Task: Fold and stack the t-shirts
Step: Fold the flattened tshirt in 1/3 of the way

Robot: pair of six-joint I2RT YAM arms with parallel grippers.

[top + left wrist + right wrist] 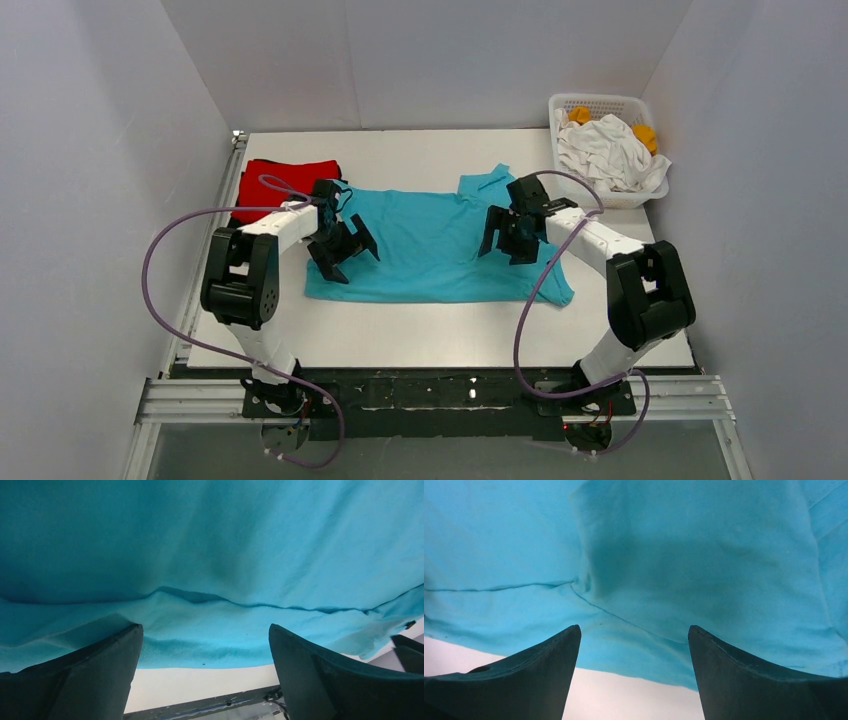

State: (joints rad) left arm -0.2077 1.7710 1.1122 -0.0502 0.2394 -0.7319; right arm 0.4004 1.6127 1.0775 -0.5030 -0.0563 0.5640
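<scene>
A turquoise t-shirt (430, 245) lies spread flat across the middle of the table, with one sleeve pointing to the back. A folded red t-shirt (285, 178) rests at the back left. My left gripper (342, 250) hovers over the turquoise shirt's left part, open, with nothing between its fingers. The left wrist view shows the cloth (210, 555) with a fold line, and its near hem between the fingers (115, 665) of that gripper (206, 630). My right gripper (510, 235) hangs open over the shirt's right part. In its wrist view, that gripper (634, 630) frames the shirt (674, 555) and its hem.
A white lattice basket (600, 103) stands at the back right. It holds a crumpled white t-shirt (605, 152) and orange cloth (646, 135). White walls close in the table on three sides. A metal rail (210, 250) runs along the left edge.
</scene>
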